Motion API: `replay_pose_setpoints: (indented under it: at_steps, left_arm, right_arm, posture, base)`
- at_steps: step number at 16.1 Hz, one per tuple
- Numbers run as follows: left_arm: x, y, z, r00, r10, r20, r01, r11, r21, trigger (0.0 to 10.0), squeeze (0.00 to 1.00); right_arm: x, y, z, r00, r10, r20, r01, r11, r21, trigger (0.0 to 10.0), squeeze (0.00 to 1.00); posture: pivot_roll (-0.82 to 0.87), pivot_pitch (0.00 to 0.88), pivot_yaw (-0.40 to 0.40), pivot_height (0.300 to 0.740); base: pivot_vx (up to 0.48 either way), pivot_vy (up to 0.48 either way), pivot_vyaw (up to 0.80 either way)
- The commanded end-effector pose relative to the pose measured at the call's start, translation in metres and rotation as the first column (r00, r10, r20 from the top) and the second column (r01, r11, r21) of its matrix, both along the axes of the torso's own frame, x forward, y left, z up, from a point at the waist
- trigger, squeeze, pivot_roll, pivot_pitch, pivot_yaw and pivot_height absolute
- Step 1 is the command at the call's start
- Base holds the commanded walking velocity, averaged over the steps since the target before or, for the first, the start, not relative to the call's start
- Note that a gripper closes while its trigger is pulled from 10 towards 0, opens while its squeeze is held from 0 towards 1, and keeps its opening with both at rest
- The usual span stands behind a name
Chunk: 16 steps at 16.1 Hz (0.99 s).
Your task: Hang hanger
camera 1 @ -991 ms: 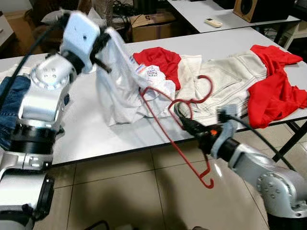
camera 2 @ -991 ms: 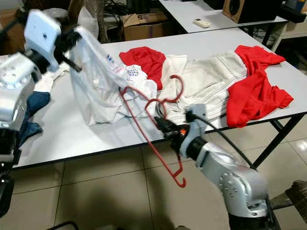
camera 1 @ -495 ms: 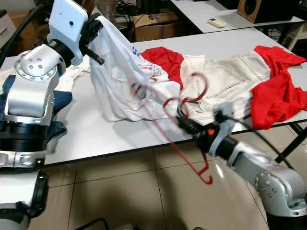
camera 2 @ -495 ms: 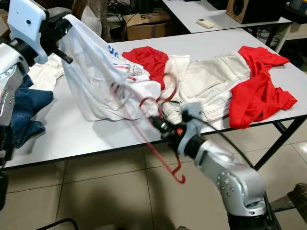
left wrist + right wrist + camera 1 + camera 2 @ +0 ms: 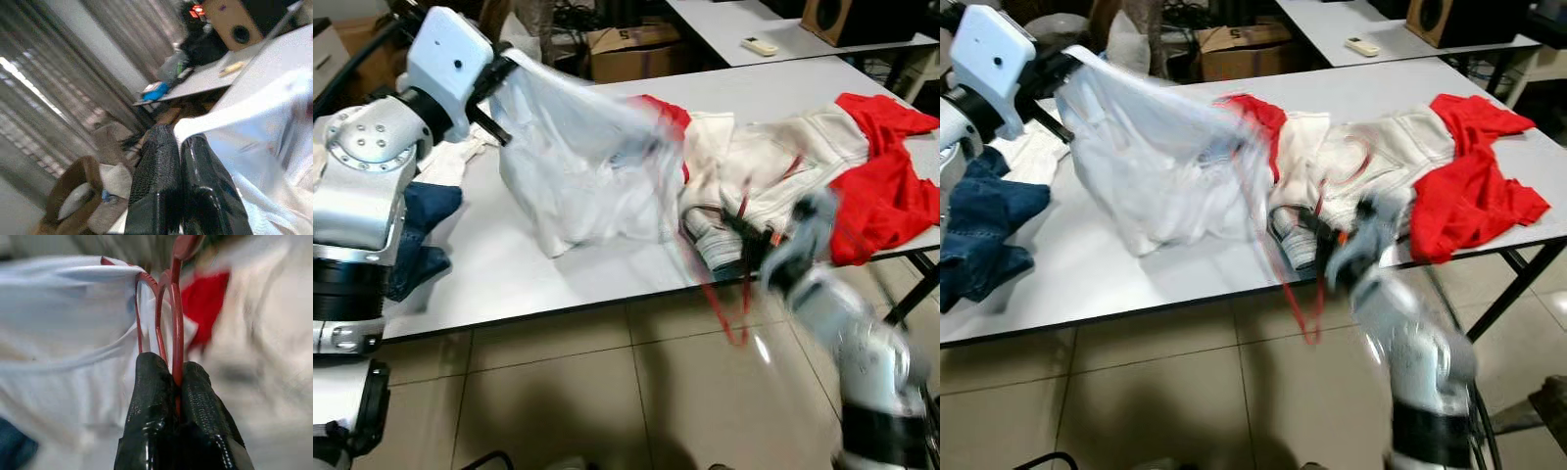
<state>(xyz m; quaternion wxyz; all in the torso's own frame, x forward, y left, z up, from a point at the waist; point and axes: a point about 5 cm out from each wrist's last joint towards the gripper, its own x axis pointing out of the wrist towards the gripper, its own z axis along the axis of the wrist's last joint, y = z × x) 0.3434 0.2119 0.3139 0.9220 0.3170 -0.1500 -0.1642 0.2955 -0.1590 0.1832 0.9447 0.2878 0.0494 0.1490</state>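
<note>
The danger I see is that the red hanger (image 5: pixel 168 308) twists or slides between the closed fingers of the right gripper (image 5: pixel 177 382), because only thin wire is pinched there. It could also catch in the white shirt (image 5: pixel 578 166) instead of entering it. The left gripper (image 5: pixel 178 147) is closed on an edge of this shirt and holds it up above the desk (image 5: pixel 509 279). The hanger rises from the right gripper toward the shirt (the head views are blurred here).
</note>
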Motion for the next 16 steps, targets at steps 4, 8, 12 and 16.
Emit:
replay_pose_setpoints:
  at_steps: [4, 8, 12, 16]
  left_arm:
    - [-0.007, 0.013, 0.019, 0.996, 0.061, 0.063, -0.061, 0.998, -0.007, 0.0, 0.0]
    - [-0.008, 0.017, 0.007, 0.997, 0.08, 0.014, -0.08, 0.996, 0.026, 0.0, 0.0]
    - [-0.008, 0.013, -0.007, 0.998, 0.057, -0.041, -0.056, 0.998, 0.021, 0.0, 0.0]
    - [-0.01, 0.002, -0.018, 0.996, 0.002, -0.086, -0.002, 1.0, 0.004, 0.0, 0.0]
  right_arm:
    - [-0.006, 0.0, -0.019, 0.995, -0.012, -0.099, 0.005, 0.998, -0.067, 10.0, 0.0]
    - [-0.001, 0.007, 0.002, 0.998, 0.042, -0.037, -0.043, 0.999, -0.014, 10.0, 0.0]
    - [-0.01, 0.006, -0.034, 0.98, 0.043, -0.192, -0.06, 0.995, -0.081, 10.0, 0.0]
    - [-0.008, 0.025, -0.011, 0.987, 0.142, -0.078, -0.13, 0.981, 0.146, 10.0, 0.0]
  posture:
    - [-0.02, 0.0, 0.078, 0.74]
    - [-0.03, 0.0, 0.08, 0.74]
    - [-0.03, 0.0, 0.076, 0.74]
    - [-0.03, 0.0, 0.075, 0.74]
  base:
    - [0.0, 0.0, 0.0]
    - [0.0, 0.0, 0.0]
    - [0.0, 0.0, 0.0]
    - [0.0, 0.0, 0.0]
